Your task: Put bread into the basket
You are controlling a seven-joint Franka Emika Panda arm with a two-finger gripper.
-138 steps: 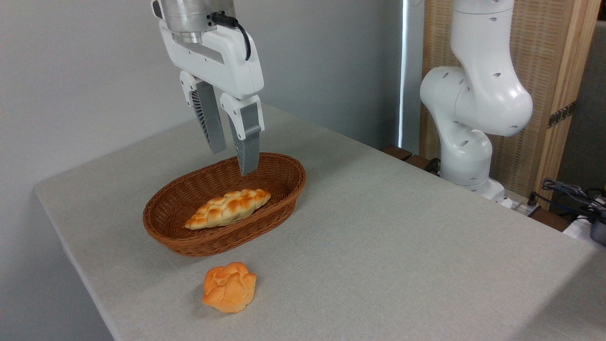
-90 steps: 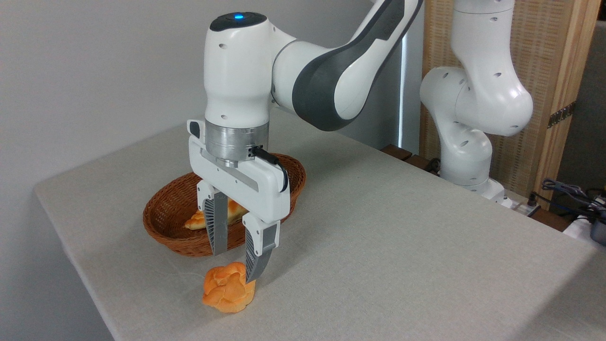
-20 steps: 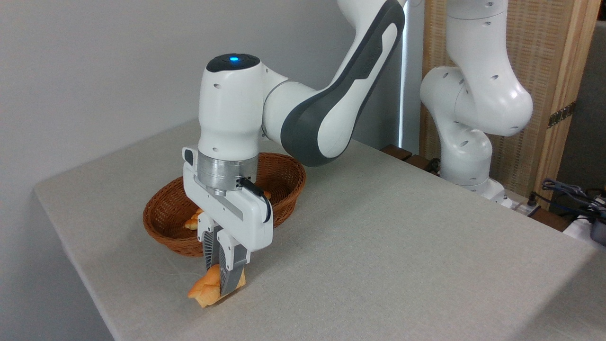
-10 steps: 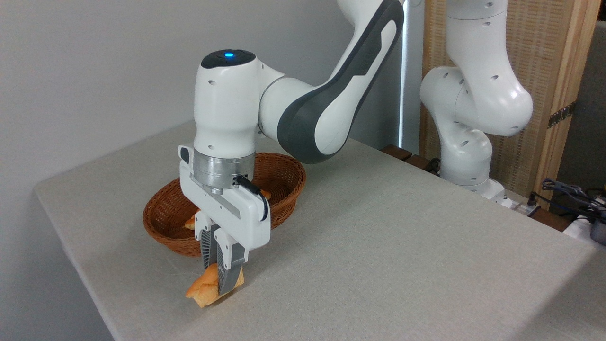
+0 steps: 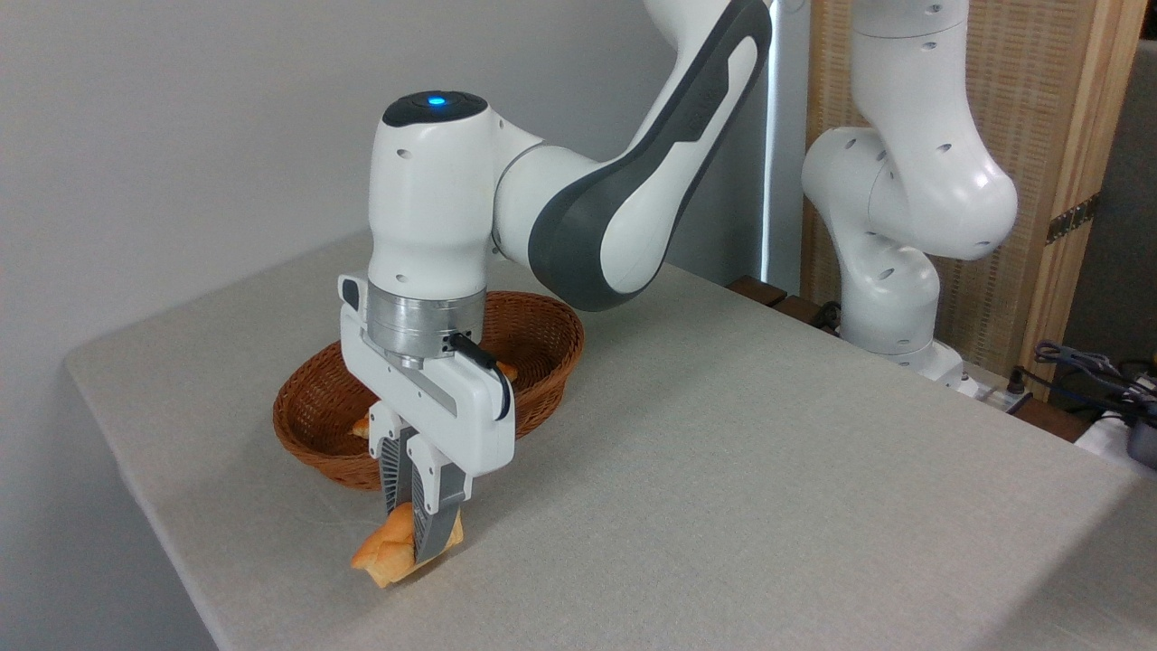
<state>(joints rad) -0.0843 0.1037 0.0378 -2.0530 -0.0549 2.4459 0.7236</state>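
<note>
Camera view, hand (image 5: pixel 416 533) clamped around bread (image 5: pixel 384 553), just before basket (image 5: pixel 312 411)

A table (image 5: pixel 723 470) under grey-beige cloth carries the wicker basket (image 5: pixel 312 434); the bread (image 5: pixel 384 556) may just touch the cloth

Orange-golden bread (image 5: pixel 384 556) squeezed, tilted, near reddish-brown wicker basket (image 5: pixel 312 425)
</note>
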